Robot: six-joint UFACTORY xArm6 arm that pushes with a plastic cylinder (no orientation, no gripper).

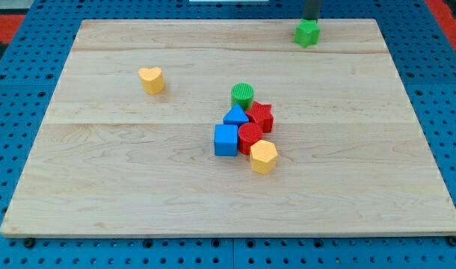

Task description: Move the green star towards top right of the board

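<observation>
My tip [310, 20] touches the green star [306, 33] from 12 o'clock; a bare rod, this tool has nothing to open; star at counter [138, 149] top edge, 1 o'clock.

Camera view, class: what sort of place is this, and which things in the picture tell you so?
Probably a robotics lab bench. A wooden board lies on a blue perforated base, small coloured blocks such as the green star sit on it, and my tip stands just behind that star.
</observation>
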